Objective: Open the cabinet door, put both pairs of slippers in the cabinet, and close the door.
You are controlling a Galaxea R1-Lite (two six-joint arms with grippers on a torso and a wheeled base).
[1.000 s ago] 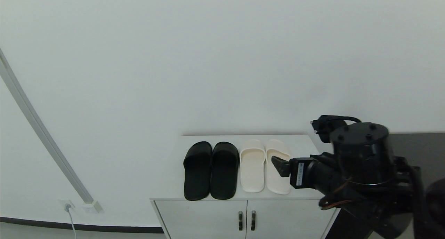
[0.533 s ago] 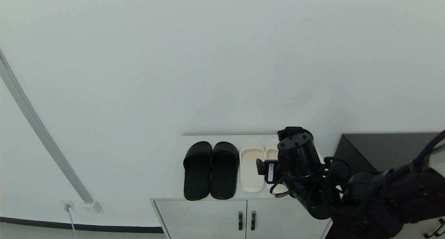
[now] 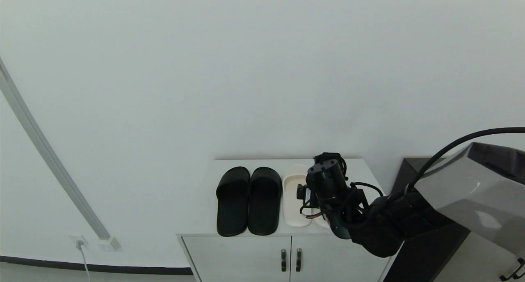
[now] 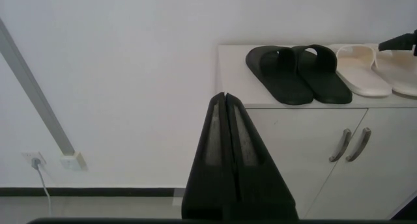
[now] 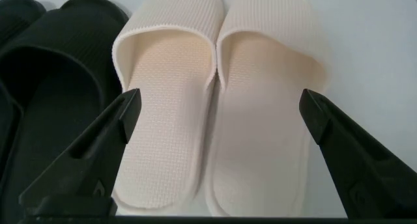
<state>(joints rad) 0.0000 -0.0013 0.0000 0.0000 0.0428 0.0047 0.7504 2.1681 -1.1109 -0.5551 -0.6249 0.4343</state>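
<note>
Task progress and arm pose. None of the three steps is complete. The left gripper (image 4: 225, 101) hangs low, to the left of the cabinet (image 3: 236, 259) and nearer than it, its two fingers clenched together on nothing. Both cabinet doors are closed, and the paired handles (image 3: 283, 260) at the centre seam are untouched. On the cabinet top, the black pair of slippers (image 3: 234, 200) lies left of the white pair of slippers (image 5: 163, 120), the two pairs side by side with toes toward the far wall. The right arm extends in from the right at cabinet-top height. The right gripper (image 5: 220, 100) hovers just above the white pair, jaws spread wide enough to span both slippers and gripping nothing. Remaining, by this reading: opening a door, stowing both pairs, and closing it.
</note>
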